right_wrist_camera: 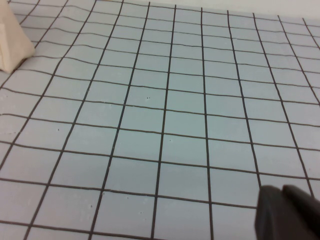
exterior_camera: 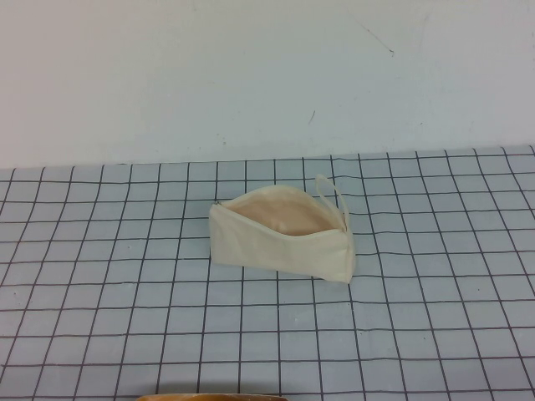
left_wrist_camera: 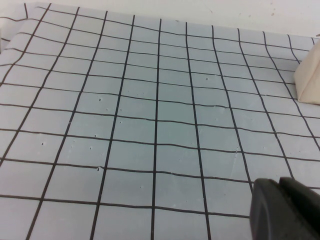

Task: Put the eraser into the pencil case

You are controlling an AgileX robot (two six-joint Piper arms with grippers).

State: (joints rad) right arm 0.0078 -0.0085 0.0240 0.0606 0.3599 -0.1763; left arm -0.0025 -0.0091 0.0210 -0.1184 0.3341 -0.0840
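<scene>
The pencil case (exterior_camera: 282,234) is a cream-white wedge-shaped pouch on the gridded table. Its zip mouth gapes open and shows a peach-beige lining, and its loop strap (exterior_camera: 331,190) is at the far right end. No eraser shows in any view. Neither arm shows in the high view. In the left wrist view my left gripper (left_wrist_camera: 280,187) hangs over bare mat with its dark fingers together and empty, and a corner of the pouch (left_wrist_camera: 310,75) lies beyond it. In the right wrist view my right gripper (right_wrist_camera: 282,192) is likewise shut and empty, well away from the pouch's corner (right_wrist_camera: 12,42).
A pale blue mat with a black grid (exterior_camera: 125,276) covers the table up to a white wall (exterior_camera: 251,75) at the back. A thin tan sliver (exterior_camera: 221,396) shows at the near edge of the high view.
</scene>
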